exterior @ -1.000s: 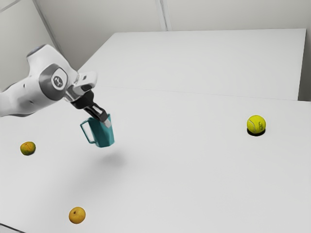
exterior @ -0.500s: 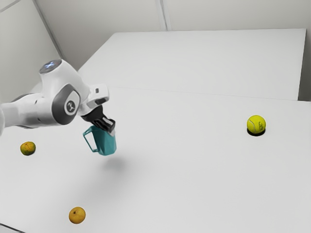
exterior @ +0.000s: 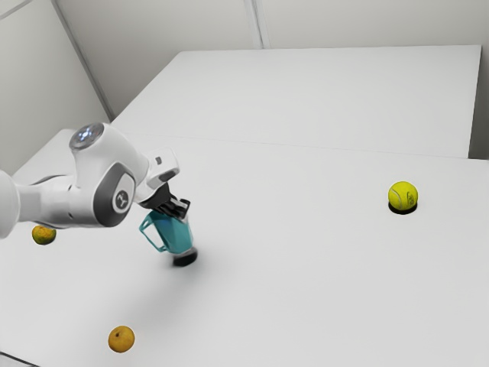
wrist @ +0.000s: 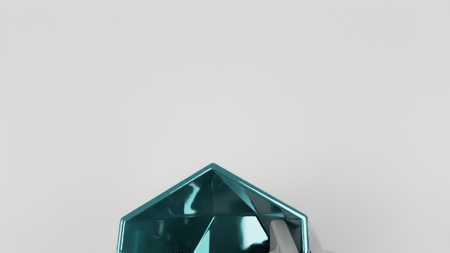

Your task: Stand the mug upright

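One mug [exterior: 173,234], teal, mouth up, leaning, base close over the table [exterior: 306,283]; contact unclear. One gripper [exterior: 182,209] at its rim, two fingers [wrist: 282,237] nearly together, pinching one wall, one inside, one outside. Round fruits: two. First [exterior: 43,235], off to the exterior view's left of the mug, partly behind the arm [exterior: 65,203]; second [exterior: 121,339], nearer the camera than the mug. Tennis balls: one [exterior: 403,196], well to the mug's right in the exterior view.
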